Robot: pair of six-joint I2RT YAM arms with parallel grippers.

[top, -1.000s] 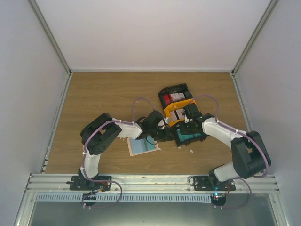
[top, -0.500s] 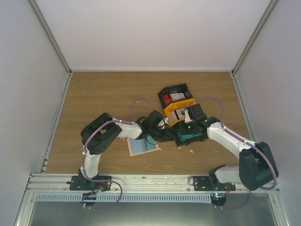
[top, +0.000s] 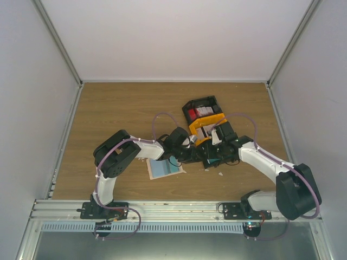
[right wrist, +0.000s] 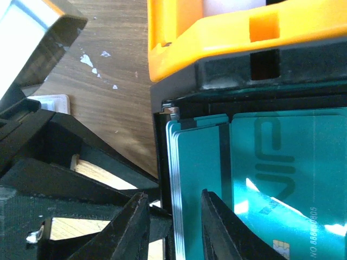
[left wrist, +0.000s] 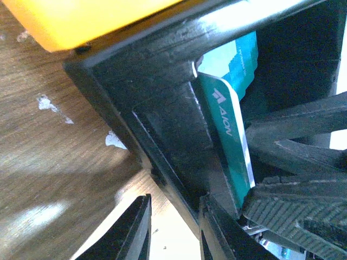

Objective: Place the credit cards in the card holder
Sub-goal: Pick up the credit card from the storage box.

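Card pickup: I've right gripper (right wrist: 173, 197) parted astride teal plastic cards (right wrist: 271, 162), left gripper (left wrist: 173, 216) maybe clamping black plastic bin (left wrist: 162, 108), can't tell; pinch one next.

Top view: high, behind the arms (top: 116, 154), looking down on the whole bench (top: 108, 108). Wrist views: very close, from opposite sides, sharing the bin (left wrist: 162, 97) of teal cards (left wrist: 227, 124).

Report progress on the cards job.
Done: nothing that shows; the card holder lies open on the table. In hand: the right claw straddles the edge of the teal cards in their black bin. Left: lifting and inserting them all.
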